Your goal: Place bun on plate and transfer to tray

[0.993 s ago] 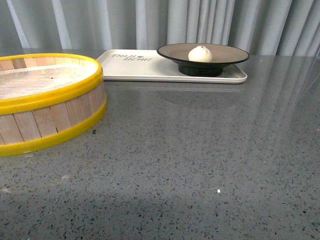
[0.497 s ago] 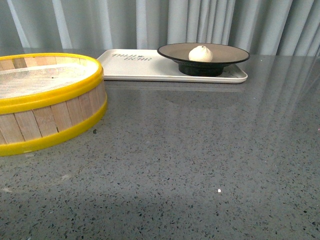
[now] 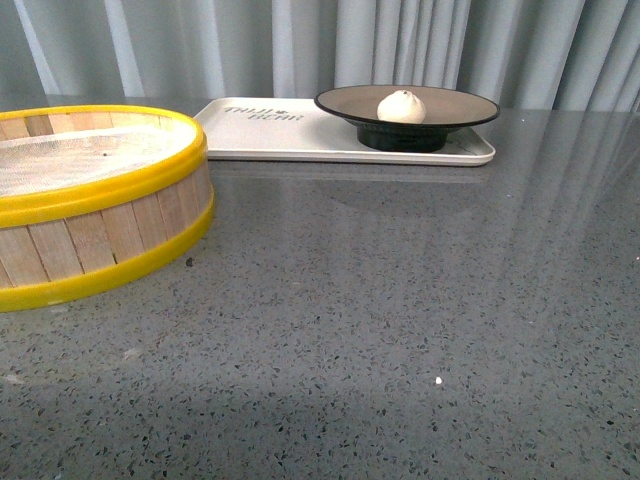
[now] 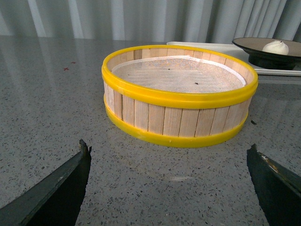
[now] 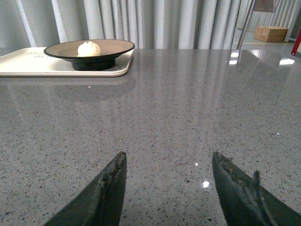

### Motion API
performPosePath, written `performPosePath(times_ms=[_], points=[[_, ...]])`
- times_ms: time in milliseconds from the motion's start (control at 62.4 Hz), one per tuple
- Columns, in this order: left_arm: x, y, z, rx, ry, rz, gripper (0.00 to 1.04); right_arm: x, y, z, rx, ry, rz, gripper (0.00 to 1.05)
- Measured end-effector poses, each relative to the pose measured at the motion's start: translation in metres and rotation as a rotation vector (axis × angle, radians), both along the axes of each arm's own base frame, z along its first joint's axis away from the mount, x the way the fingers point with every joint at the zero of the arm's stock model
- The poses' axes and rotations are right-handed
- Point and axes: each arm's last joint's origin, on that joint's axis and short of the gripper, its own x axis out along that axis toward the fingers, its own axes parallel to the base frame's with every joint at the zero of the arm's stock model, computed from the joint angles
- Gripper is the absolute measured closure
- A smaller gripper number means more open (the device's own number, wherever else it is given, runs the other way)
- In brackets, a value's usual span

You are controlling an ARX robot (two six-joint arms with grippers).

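Observation:
The white bun (image 3: pixel 401 106) sits in the taupe plate (image 3: pixel 450 103) with a black rim, and the plate stands on the right part of the cream tray (image 3: pixel 270 135) at the table's far side. Bun (image 5: pixel 89 48), plate (image 5: pixel 117 46) and tray (image 5: pixel 28 63) also show in the right wrist view, and the bun (image 4: pixel 275 46) and plate (image 4: pixel 249 44) in the left wrist view. My left gripper (image 4: pixel 169 153) is open and empty over bare table, short of the steamer basket. My right gripper (image 5: pixel 170 157) is open and empty, well short of the tray. Neither arm shows in the front view.
A yellow-rimmed wooden steamer basket (image 3: pixel 110 225) with a white cloth liner stands at the left; it also shows in the left wrist view (image 4: pixel 178 117). Grey speckled tabletop (image 3: pixel 400 300). Grey curtains (image 3: pixel 300 45) hang behind. A cardboard box (image 5: pixel 272 33) lies far off.

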Motion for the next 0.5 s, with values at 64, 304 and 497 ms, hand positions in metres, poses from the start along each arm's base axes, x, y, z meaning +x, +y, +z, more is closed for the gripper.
performPosePath(times_ms=[64, 304, 497], points=[[0.0, 0.0, 0.0, 0.0, 0.0, 0.0, 0.07, 0.0, 0.0, 0.0, 0.0, 0.0, 0.0, 0.39], [0.0, 0.0, 0.0, 0.0, 0.0, 0.0, 0.07, 0.0, 0.0, 0.0, 0.0, 0.0, 0.0, 0.09], [0.0, 0.0, 0.0, 0.0, 0.0, 0.0, 0.07, 0.0, 0.0, 0.0, 0.0, 0.0, 0.0, 0.08]])
